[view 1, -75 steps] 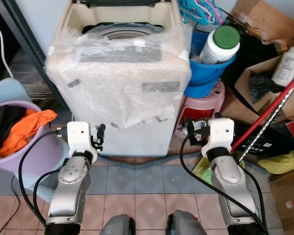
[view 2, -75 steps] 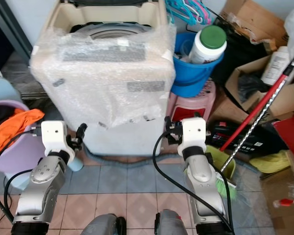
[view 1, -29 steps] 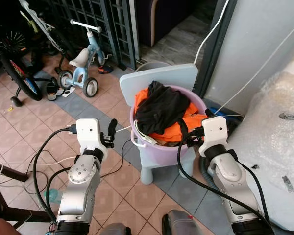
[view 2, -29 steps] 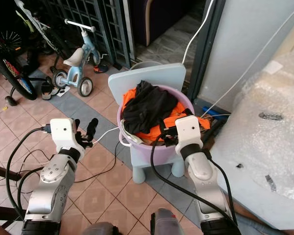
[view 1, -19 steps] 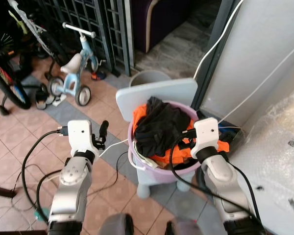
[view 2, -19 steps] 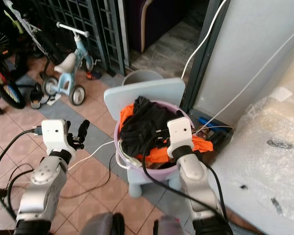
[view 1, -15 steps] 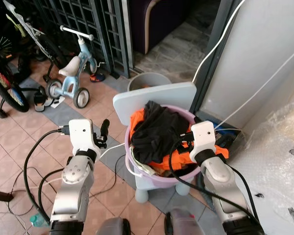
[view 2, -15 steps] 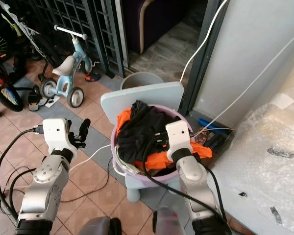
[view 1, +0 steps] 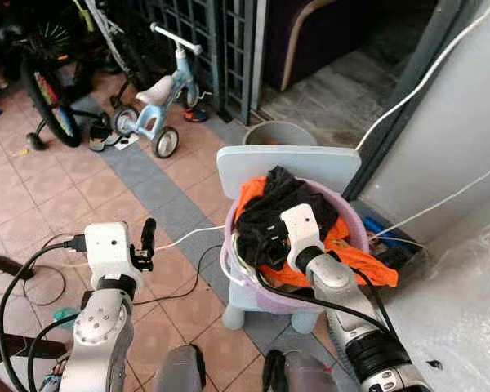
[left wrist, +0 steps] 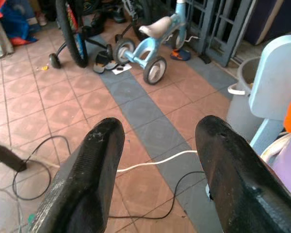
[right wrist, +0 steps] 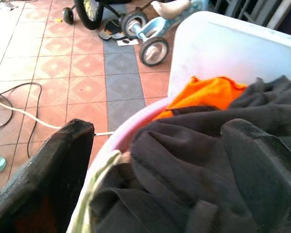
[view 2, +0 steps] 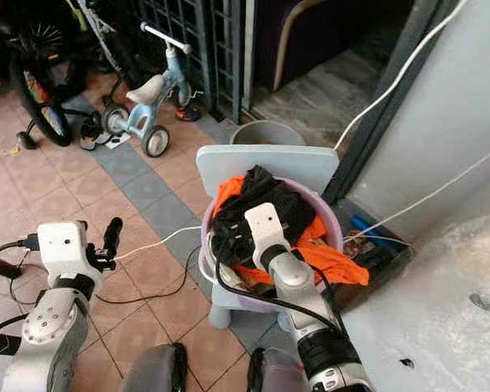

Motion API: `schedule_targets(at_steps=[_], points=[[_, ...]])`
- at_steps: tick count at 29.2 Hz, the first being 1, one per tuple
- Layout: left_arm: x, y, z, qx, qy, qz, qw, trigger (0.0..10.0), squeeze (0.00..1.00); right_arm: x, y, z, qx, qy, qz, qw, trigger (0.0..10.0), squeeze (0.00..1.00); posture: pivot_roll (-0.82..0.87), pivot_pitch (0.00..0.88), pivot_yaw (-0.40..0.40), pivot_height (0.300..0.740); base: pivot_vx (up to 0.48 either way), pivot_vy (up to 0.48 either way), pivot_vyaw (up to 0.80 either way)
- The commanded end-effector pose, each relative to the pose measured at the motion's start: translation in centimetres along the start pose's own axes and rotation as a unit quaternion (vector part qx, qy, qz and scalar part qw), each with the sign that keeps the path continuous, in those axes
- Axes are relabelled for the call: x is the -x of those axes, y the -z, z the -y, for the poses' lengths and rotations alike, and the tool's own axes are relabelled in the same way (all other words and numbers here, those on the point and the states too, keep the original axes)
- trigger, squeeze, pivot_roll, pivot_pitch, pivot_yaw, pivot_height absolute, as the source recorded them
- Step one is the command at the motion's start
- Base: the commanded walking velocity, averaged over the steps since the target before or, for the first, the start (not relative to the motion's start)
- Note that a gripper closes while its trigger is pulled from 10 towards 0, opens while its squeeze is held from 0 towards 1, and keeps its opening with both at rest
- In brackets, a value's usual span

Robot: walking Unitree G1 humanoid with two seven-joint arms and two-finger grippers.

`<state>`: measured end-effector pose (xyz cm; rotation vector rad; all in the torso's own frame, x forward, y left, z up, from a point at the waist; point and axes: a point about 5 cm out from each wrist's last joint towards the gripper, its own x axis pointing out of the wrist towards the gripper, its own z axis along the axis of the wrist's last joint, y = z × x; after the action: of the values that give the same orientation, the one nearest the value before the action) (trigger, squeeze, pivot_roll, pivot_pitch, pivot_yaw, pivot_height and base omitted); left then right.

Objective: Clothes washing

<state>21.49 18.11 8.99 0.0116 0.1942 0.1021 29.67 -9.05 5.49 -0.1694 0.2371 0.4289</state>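
Clothes [view 1: 279, 214] in basin [view 1: 243, 282] on chair [view 1: 287, 166].

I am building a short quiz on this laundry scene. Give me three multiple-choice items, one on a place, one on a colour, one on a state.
1. Where does the round lilac plastic laundry basket stand?
A. On the pale blue plastic child's chair
B. On the tiled floor
C. On a shelf

2. What colour is the garment on top of the pile?
A. White
B. Black
C. Green

3. How do the fingers of the right gripper stand?
A. Shut on a hanger
B. Shut on nothing
C. Open

Key: 1 A, the basket sits on the chair's seat. 2 B, the black garment lies over the orange garment. 3 C, the fingers are spread over the black garment.
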Motion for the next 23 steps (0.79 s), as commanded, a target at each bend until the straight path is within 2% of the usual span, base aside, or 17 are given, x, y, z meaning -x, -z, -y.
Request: schedule_targets(at_steps=[1, 4, 6, 8, 10, 11, 12, 14, 15, 18, 21, 22, 23], points=[[0.5, -0.5, 0.3, -0.009, 0.002, 0.002, 1.0, 10.0, 0.0, 0.0, 1.1, 0.2, -0.001, 0.019, -0.028, 0.999, 10.0, 0.0, 0.18, 0.225, -0.032, 0.74, 0.0, 0.0, 0.0], [0.9, -0.6, 0.4, -0.011, 0.003, 0.001, 1.0, 10.0, 0.0, 0.0, 1.7, 0.5, 0.004, 0.035, -0.049, 0.998, 10.0, 0.0, 0.19, 0.24, -0.032, 0.74, 0.0, 0.0, 0.0], [1.3, -0.5, 0.0, -0.015, 0.0, -0.005, 1.0, 10.0, 0.0, -0.2, 3.2, 1.2, 0.028, 0.068, -0.114, 0.991, 10.0, 0.0, 0.19, 0.252, -0.028, 0.74, 0.0, 0.0, 0.0], [1.4, -0.5, 0.0, -0.015, 0.0, -0.007, 1.0, 10.0, 0.0, -0.3, 3.6, 1.5, 0.037, 0.079, -0.131, 0.987, 10.0, 0.0, 0.19, 0.253, -0.027, 0.74, 0.0, 0.0, 0.0], [1.4, -0.5, 0.0, -0.015, 0.0, -0.007, 1.0, 10.0, 0.0, -0.3, 3.6, 1.7, 0.04, 0.088, -0.133, 0.986, 10.0, 0.0, 0.19, 0.256, -0.025, 0.74, 0.0, 0.0, 0.0], [1.4, -0.6, 0.0, -0.016, 0.001, -0.007, 1.0, 10.0, 0.0, -0.6, 2.0, 2.6, 0.038, 0.113, -0.082, 0.989, 10.0, 0.0, 0.18, 0.262, -0.021, 0.74, 0.0, 0.0, 0.0], [1.4, -0.6, -0.1, -0.015, 0.0, -0.007, 1.0, 10.0, 0.0, -0.7, 1.3, 2.9, 0.039, 0.12, -0.061, 0.99, 10.0, 0.0, 0.18, 0.263, -0.02, 0.74, 0.0, 0.0, 0.0], [1.4, -0.7, -0.1, -0.015, 0.0, -0.007, 1.0, 10.0, 0.0, -0.7, 0.7, 3.4, 0.047, 0.131, -0.046, 0.989, 10.0, 0.0, 0.17, 0.262, -0.019, 0.74, 0.0, 0.0, 0.0], [1.3, -0.6, 0.0, -0.014, 0.001, -0.009, 1.0, 10.0, 0.0, -0.5, 0.4, 4.3, 0.046, 0.153, -0.034, 0.987, 10.0, 0.0, 0.17, 0.26, -0.02, 0.74, 0.0, 0.0, 0.0], [1.3, -0.6, 0.4, -0.014, 0.005, -0.012, 1.0, 10.0, 0.0, -0.2, 0.7, 5.1, 0.06, 0.165, -0.041, 0.984, 10.0, 0.0, 0.16, 0.258, -0.021, 0.74, 0.0, 0.0, 0.0], [1.1, -0.6, 0.7, -0.012, 0.009, -0.013, 1.0, 10.0, 0.0, 0.3, 2.7, 5.5, 0.062, 0.159, -0.102, 0.98, 10.0, 0.0, 0.15, 0.258, -0.02, 0.74, 0.0, 0.0, 0.0], [1.1, -0.6, 0.7, -0.012, 0.009, -0.013, 1.0, 10.0, 0.0, 0.3, 2.7, 5.5, 0.062, 0.159, -0.102, 0.98, 10.0, 0.0, 0.15, 0.258, -0.02, 0.74, 0.0, 0.0, 0.0], [1.0, -0.7, 0.7, -0.011, 0.009, -0.014, 1.0, 10.0, 0.0, 0.6, 4.3, 4.8, 0.05, 0.131, -0.141, 0.98, 0.0, 0.0, 0.15, 0.256, -0.02, 0.74, 0.0, 0.0, 0.0]])
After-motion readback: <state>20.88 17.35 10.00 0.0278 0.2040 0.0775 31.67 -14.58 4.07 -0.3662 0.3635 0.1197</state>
